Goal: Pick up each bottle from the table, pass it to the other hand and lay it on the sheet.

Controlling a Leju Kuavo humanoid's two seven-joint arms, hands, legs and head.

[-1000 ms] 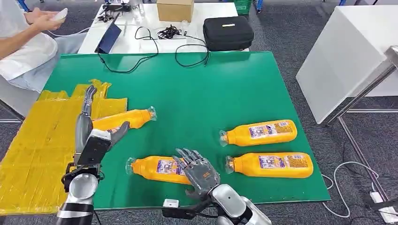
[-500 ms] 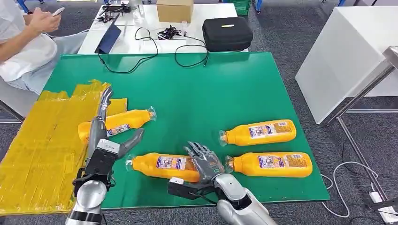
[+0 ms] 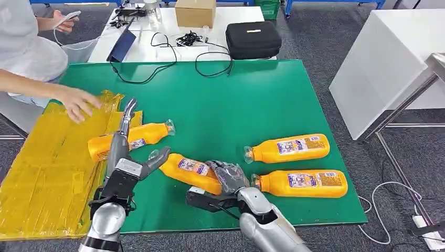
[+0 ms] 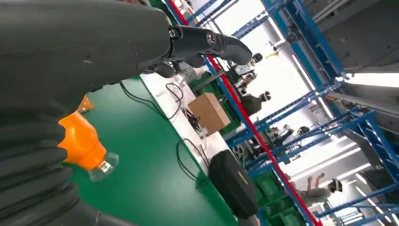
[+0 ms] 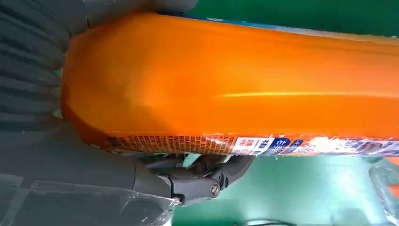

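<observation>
**A:** Which bottle are you working, and where does it lie from your fingers?

**B:** The bottle [image 3: 191, 173] in your right hand [image 3: 229, 178]. Those fingers [image 5: 202, 181] are curled round its thick end; in the right wrist view the thumb lies over one side and the dark fingers come under the label, so you hold it. Judging by its tilt against the others, it looks turned on the green bench [image 3: 246, 100].

**A:** And its long axis?

**B:** It runs away from your right fingers toward your left hand [image 3: 128, 163], cap end leading. The clear cap sits just beside the left thumb, close to touching; I cannot tell if it does. Your left fingers are spread and hold nothing, the long ones pointing away over the far bottle [image 3: 131, 137] that lies beyond them.

**A:** So the left hand is nearer the neck?

**B:** Yes. The pass likely turns on getting those open fingers round the neck end. The yellow sheet [image 3: 47, 157] lies to the left of your left hand, and a person's hand [image 3: 78, 103] reaches over it.

**A:** How does the bottle look?

**B:** Smooth orange plastic, glossy, printed label, clear cap. It may slip.
</observation>
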